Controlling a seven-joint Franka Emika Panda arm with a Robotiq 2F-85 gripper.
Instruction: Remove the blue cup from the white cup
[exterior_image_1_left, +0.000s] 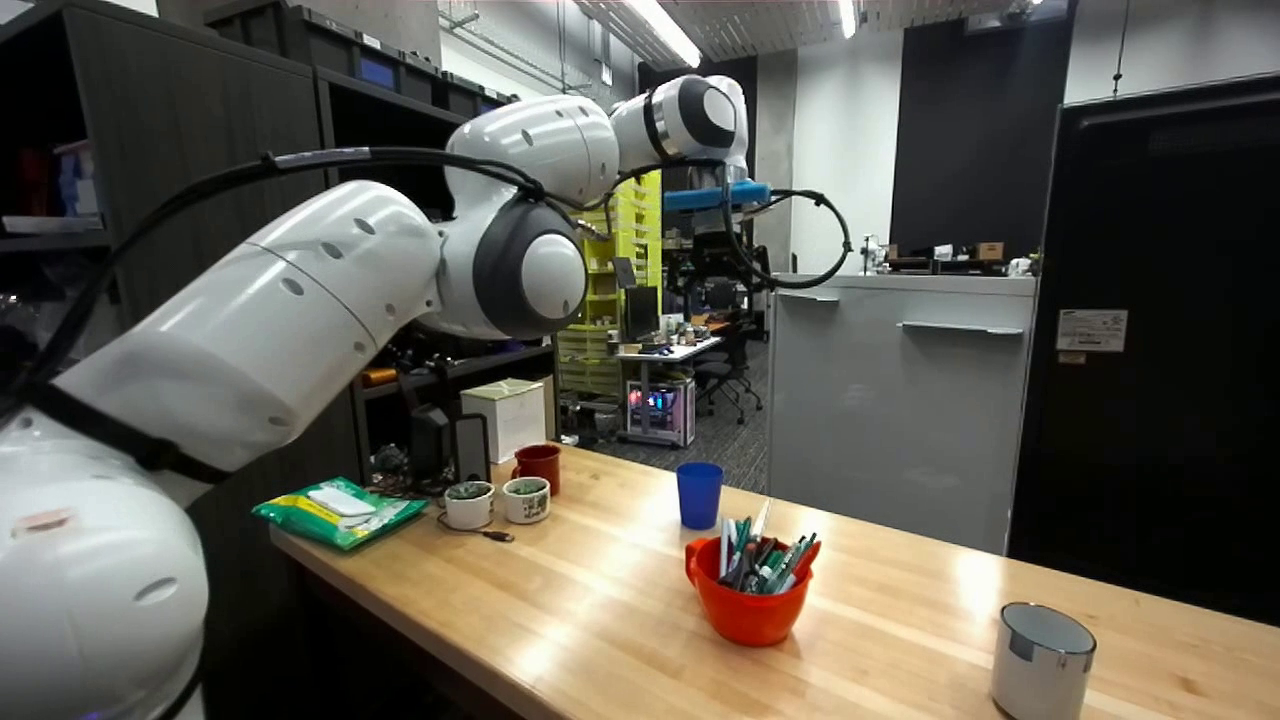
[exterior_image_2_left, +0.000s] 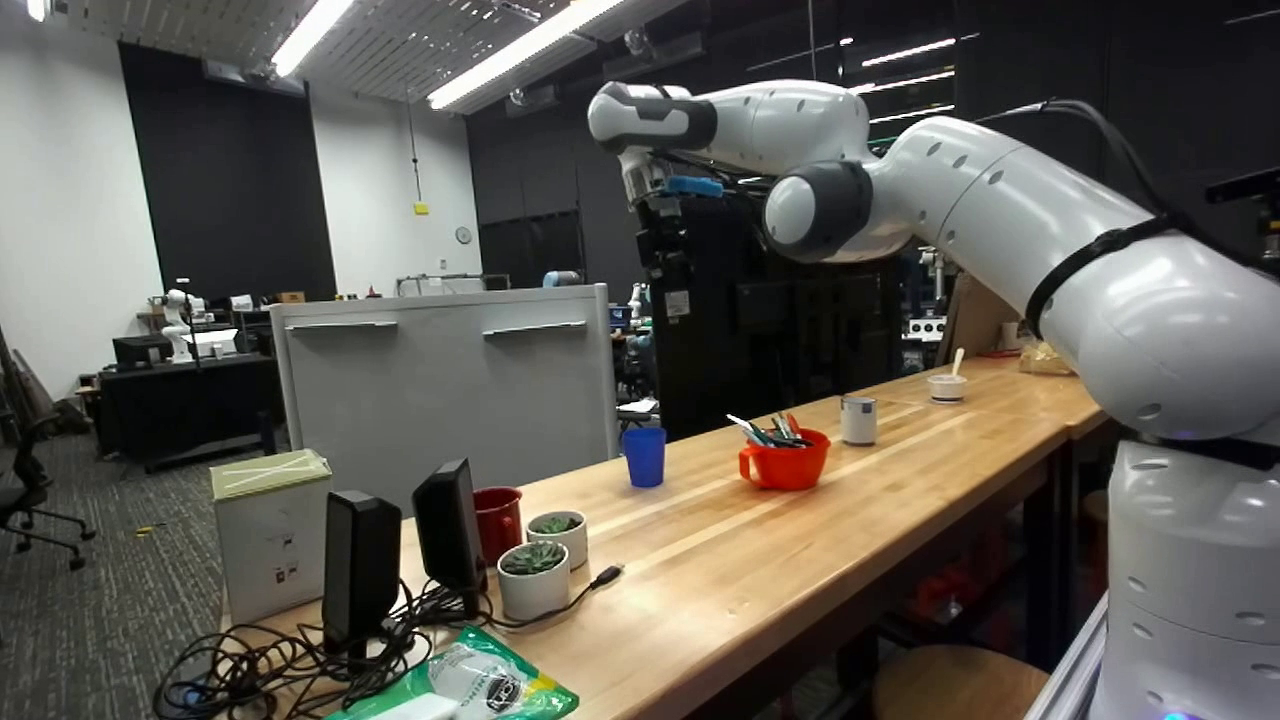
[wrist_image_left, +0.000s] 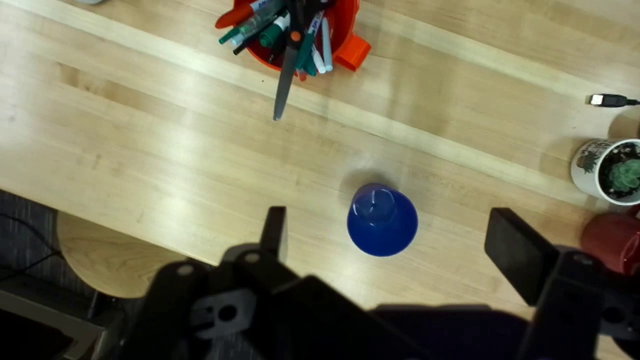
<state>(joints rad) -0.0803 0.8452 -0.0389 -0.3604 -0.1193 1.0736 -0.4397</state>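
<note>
The blue cup (exterior_image_1_left: 699, 497) stands upright on the wooden table, behind the red bowl in this exterior view. It also shows in an exterior view (exterior_image_2_left: 645, 458) and in the wrist view (wrist_image_left: 382, 232), where its inside looks empty. The white cup (exterior_image_1_left: 1042, 670) stands upright on the table, well apart from the blue cup on the other side of the red bowl; it also shows in an exterior view (exterior_image_2_left: 858, 422). My gripper (wrist_image_left: 388, 220) is open and empty, high above the table. In the wrist view the blue cup lies between the finger lines, far below; nothing touches it.
A red bowl of pens and scissors (exterior_image_1_left: 752, 605) stands between the two cups. Two white plant pots (exterior_image_2_left: 534, 580), a dark red mug (exterior_image_2_left: 497, 522), black speakers (exterior_image_2_left: 450, 530), cables and a green packet (exterior_image_2_left: 480, 675) are at one table end. A grey cabinet (exterior_image_1_left: 900, 400) stands behind.
</note>
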